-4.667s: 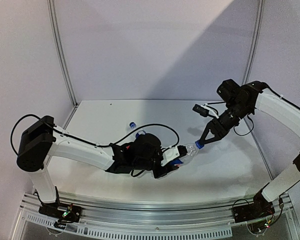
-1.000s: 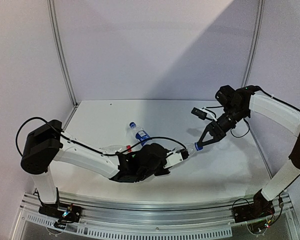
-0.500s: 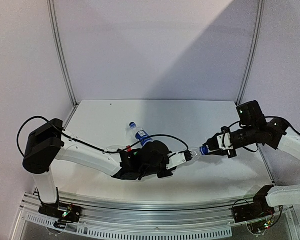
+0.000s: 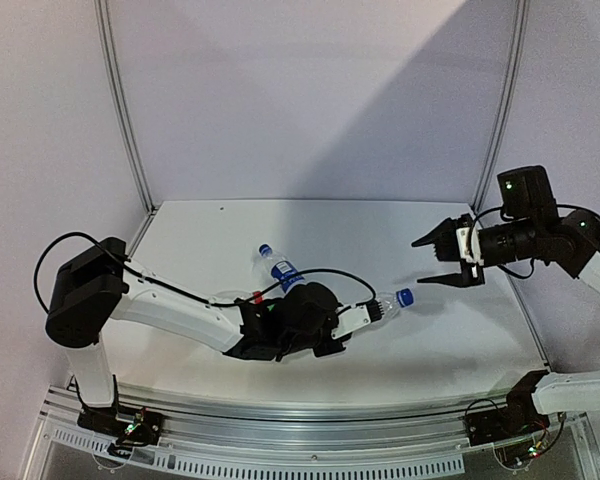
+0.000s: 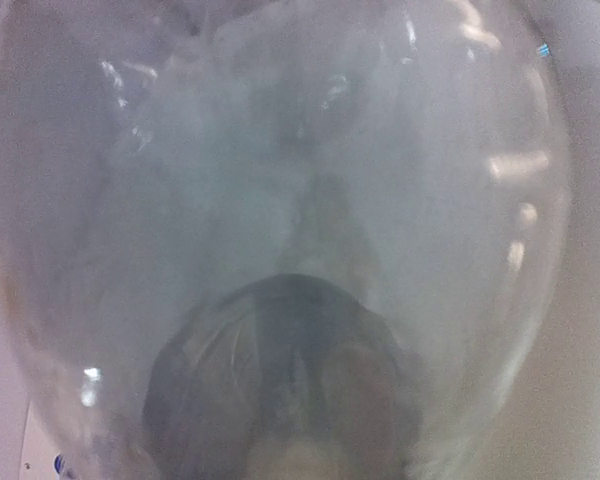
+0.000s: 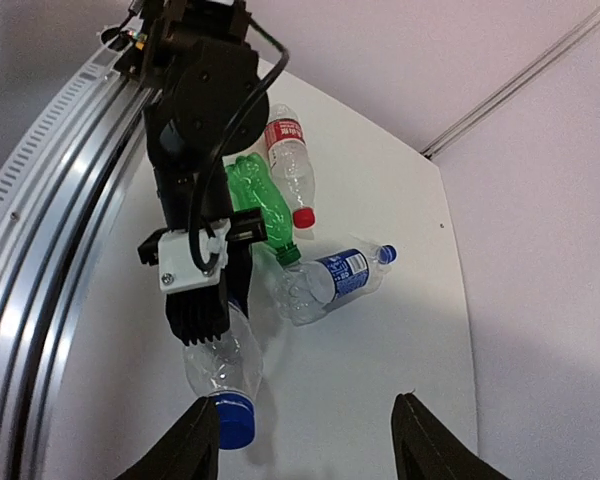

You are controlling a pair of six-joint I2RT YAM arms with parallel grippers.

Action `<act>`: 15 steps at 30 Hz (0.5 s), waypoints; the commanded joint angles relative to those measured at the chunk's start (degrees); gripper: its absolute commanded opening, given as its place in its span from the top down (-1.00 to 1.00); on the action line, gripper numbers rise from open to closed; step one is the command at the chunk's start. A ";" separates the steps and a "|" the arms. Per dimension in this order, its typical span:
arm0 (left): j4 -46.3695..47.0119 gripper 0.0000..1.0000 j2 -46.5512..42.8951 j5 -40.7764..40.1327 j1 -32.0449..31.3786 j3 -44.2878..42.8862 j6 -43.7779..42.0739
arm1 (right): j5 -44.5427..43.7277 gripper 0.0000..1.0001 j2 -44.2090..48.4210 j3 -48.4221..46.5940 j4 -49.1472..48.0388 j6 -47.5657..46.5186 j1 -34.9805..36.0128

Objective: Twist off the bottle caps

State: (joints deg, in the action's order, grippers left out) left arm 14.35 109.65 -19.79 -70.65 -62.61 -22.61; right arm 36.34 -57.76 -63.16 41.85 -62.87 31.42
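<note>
A clear bottle (image 4: 384,306) is gripped by the closed left pincer (image 4: 364,314) over the desk (image 4: 410,225), with its blue cap (image 4: 405,297) on the neck and pointed right. The right pincer (image 4: 420,262) is held open, apart from the cap. A green bottle (image 6: 260,205), a red-labelled bottle (image 6: 288,160) and a blue-labelled bottle (image 6: 330,280) are laid on the desk together.

Three bottles (image 6: 255,205) left of held bottle (image 6: 223,365), right tool (image 4: 417,263) opposite
</note>
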 commanded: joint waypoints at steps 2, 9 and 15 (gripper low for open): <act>4.00 0.52 -1.68 -7.23 -0.39 2.83 -2.60 | -2.21 -0.35 -5.29 -6.90 5.92 34.59 -0.62; 10.07 0.51 -1.07 -16.18 -1.73 4.06 -8.36 | 5.58 -0.30 -23.79 -16.25 22.89 48.21 -5.69; 13.04 0.50 -0.77 -18.44 -2.22 4.41 -10.17 | 12.81 -0.34 -29.30 -15.51 25.82 52.25 -5.67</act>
State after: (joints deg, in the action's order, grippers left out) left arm 23.24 109.62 -35.03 -71.81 -59.05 -30.65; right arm 41.78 -85.69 -79.42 62.46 -17.21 25.50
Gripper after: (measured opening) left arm 0.248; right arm 0.668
